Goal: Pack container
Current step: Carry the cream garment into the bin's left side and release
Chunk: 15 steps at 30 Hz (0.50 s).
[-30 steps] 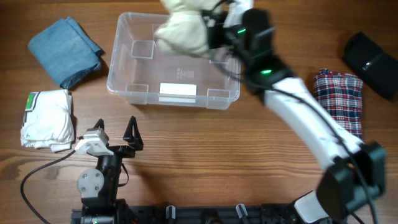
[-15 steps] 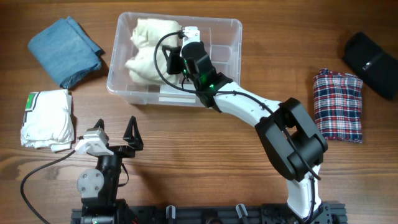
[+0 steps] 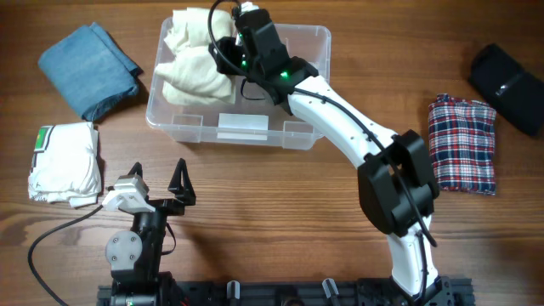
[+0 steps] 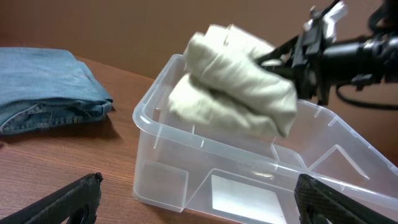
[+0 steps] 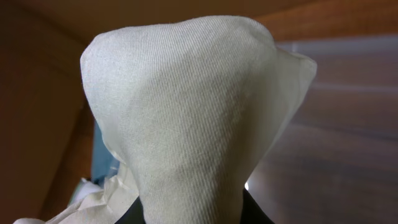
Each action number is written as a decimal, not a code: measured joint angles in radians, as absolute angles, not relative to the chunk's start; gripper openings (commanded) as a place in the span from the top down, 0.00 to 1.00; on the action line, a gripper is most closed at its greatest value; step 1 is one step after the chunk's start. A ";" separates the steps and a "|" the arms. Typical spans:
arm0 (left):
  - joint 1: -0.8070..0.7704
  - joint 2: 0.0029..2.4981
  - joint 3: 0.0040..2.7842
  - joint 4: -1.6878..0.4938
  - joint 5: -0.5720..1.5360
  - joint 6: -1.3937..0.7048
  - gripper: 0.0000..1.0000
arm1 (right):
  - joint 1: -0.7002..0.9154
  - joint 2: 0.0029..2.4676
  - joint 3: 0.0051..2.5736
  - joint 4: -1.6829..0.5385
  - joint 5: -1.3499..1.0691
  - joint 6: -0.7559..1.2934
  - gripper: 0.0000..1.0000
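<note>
The clear plastic container (image 3: 293, 134) sits on the wooden table (image 3: 280, 212) toward 12 o'clock in the overhead view. The right gripper (image 3: 228, 49) pinches a bunched cream garment (image 3: 194, 59) over the bin's 10 o'clock corner. The left gripper (image 3: 158, 174) rests at 7 o'clock, fingers spread, holding nothing. Folded jeans (image 3: 89, 68) lie at 10 o'clock, a white garment (image 3: 64, 161) at 8, a plaid shirt (image 3: 461, 143) at 3.

robotics lab bench. evidence: brown wood-grain table (image 3: 280, 212); white-and-black jointed robot arm (image 3: 340, 110) fixed to a black metal base rail (image 3: 280, 293); clear plastic rectangular bin (image 3: 183, 127), folded blue denim garment (image 3: 89, 68).
</note>
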<state>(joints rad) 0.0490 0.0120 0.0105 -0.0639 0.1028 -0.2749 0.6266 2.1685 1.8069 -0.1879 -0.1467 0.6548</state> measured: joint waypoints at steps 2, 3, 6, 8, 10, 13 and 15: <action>0.049 0.012 0.010 -0.064 0.103 -0.275 0.00 | 0.627 2.194 1.807 -0.192 -0.150 0.650 0.96; 0.049 0.012 0.010 -0.064 0.103 -0.275 0.00 | 0.627 2.206 1.807 -0.196 -0.150 0.648 0.96; 0.049 0.012 0.010 -0.064 0.103 -0.275 0.00 | 0.627 2.243 1.807 -0.194 -0.151 0.634 0.96; 0.049 0.012 0.010 -0.064 0.103 -0.275 0.00 | 0.627 2.268 1.807 -0.195 -0.155 0.631 0.37; 0.049 0.012 0.010 -0.064 0.103 -0.275 0.00 | 0.627 2.278 1.806 -0.196 -0.157 0.624 0.20; 0.049 0.012 0.010 -0.064 0.103 -0.275 0.00 | 0.627 2.278 1.809 -0.175 -0.162 0.613 0.11; 0.049 0.012 0.010 -0.064 0.103 -0.275 0.00 | 0.627 2.278 1.809 -0.175 -0.173 0.598 0.09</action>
<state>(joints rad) 0.0490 0.0120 0.0105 -0.0639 0.1028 -0.2749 0.6266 2.2784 1.8091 -0.1753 -0.1726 0.5983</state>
